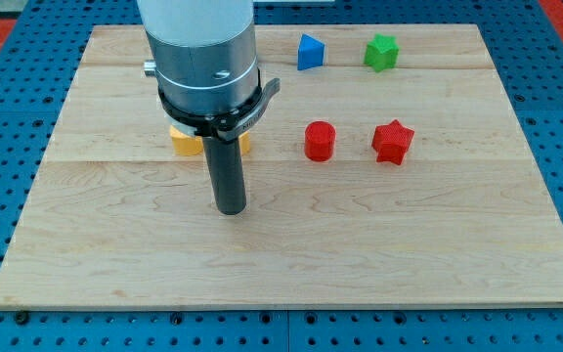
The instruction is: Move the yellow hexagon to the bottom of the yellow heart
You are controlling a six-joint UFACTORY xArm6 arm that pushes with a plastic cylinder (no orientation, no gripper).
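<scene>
Tip: my tip (pixel 230 209) is resting bare on the board (pixel 457 254), mid-left, touching no block.
Yellow block: a yellow block (pixel 186 142) is peeking out behind the rod; hexagon or heart, cannot tell.
Others: red cylinder (pixel 320 141), red star (pixel 393 142), blue block (pixel 309 52), green block (pixel 381 52) toward the top edge.
Progress: judging placement impossible; pushing probably remaining.

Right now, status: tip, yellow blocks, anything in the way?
My tip down on the board, just below a yellow block. That block half hidden by the arm, shape unclear; second yellow block not made out. Red blocks off right, clear.
</scene>
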